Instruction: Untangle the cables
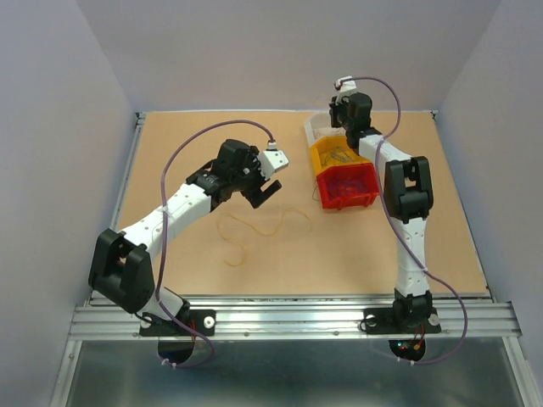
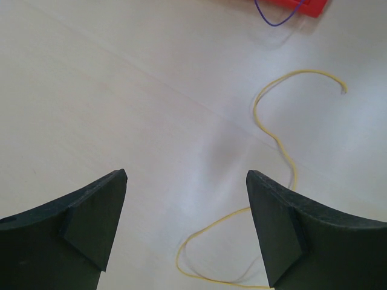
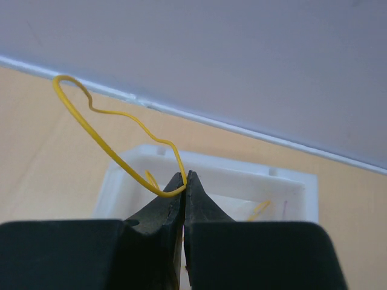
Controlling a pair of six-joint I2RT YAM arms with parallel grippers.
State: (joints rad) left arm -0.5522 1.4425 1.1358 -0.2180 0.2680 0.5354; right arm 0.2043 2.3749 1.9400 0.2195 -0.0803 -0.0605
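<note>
One thin yellow cable [image 1: 254, 227] lies in loose curves on the table. In the left wrist view this yellow cable [image 2: 275, 140] snakes past the right finger and loops below the jaws. My left gripper [image 2: 186, 174] hovers above it, open, holding nothing. A purple cable [image 2: 277, 22] hangs out of the red bin [image 2: 305, 6]. My right gripper [image 3: 185, 176] is shut on a second yellow cable [image 3: 109, 145], which arches up to the left over the white bin [image 3: 130, 175]. More cable ends lie inside that bin.
Three bins stand in a row at the back right: white bin [image 1: 316, 127], yellow bin [image 1: 327, 157] and red bin [image 1: 361, 197], with wires inside. The right arm [image 1: 407, 195] reaches over them. Walls enclose the table on three sides.
</note>
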